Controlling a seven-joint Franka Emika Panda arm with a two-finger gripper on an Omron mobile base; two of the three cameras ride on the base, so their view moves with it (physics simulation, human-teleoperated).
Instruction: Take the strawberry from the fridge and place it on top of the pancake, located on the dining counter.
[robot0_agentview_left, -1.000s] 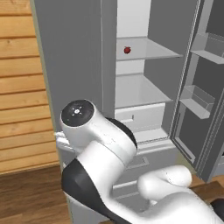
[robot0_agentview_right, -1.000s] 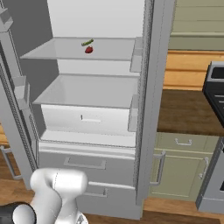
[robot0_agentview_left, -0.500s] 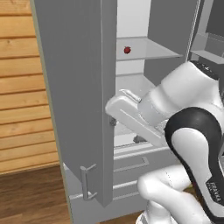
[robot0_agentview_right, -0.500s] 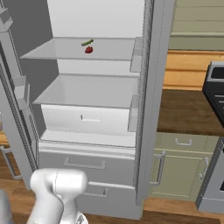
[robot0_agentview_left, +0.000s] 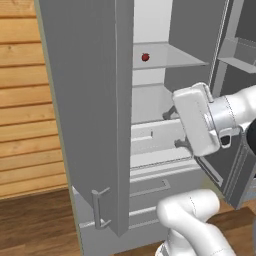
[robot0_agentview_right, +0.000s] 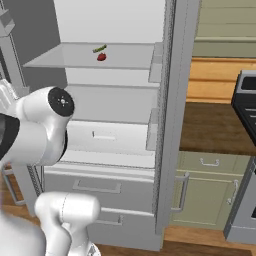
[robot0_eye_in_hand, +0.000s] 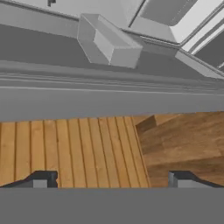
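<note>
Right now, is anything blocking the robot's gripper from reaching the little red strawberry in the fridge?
Nothing visible blocks it. The tiny red strawberry lies in the open on a clear shelf of the tall light-grey fridge, whose doors stand open. The open gripper is empty and faces the wooden wall, not the shelf.

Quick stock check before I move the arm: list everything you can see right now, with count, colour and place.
fridge: one, light grey, doors open, white inside.
strawberry: one, red, on the clear upper shelf.
small curved item: one, yellow-green, just behind the strawberry.
white bin drawer: one, below the shelf.
outer drawers: two, grey, at the fridge's bottom.
green cabinets: pale green, right of the fridge, under a wood counter.
stove: one, dark, far right.
wood floor: brown planks.
gripper: one, dark fingertips, open, holding nothing, in front of the fridge.
</note>
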